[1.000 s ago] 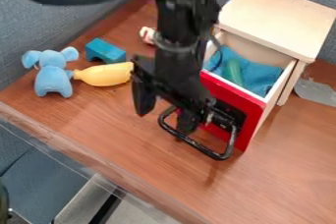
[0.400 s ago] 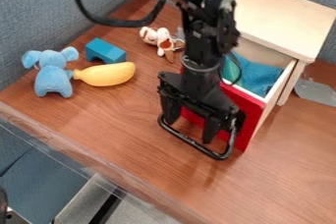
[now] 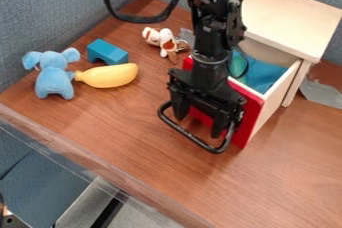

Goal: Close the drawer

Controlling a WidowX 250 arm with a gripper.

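Handle (image 3: pixel 189 136) loops out just below the wide-parted jaws of the gripper (image 3: pixel 199 127), the open drawer (image 3: pixel 250 118) right of centre close behind them, its length aimed at the cabinet (image 3: pixel 288 17) upper right, where the push should go, on a brown table (image 3: pixel 127 127) backed by blue-grey partitions (image 3: pixel 50 27).

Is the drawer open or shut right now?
Open. Its red front stands well out from the wooden cabinet, the pale side wall is exposed, and blue cloth shows inside.
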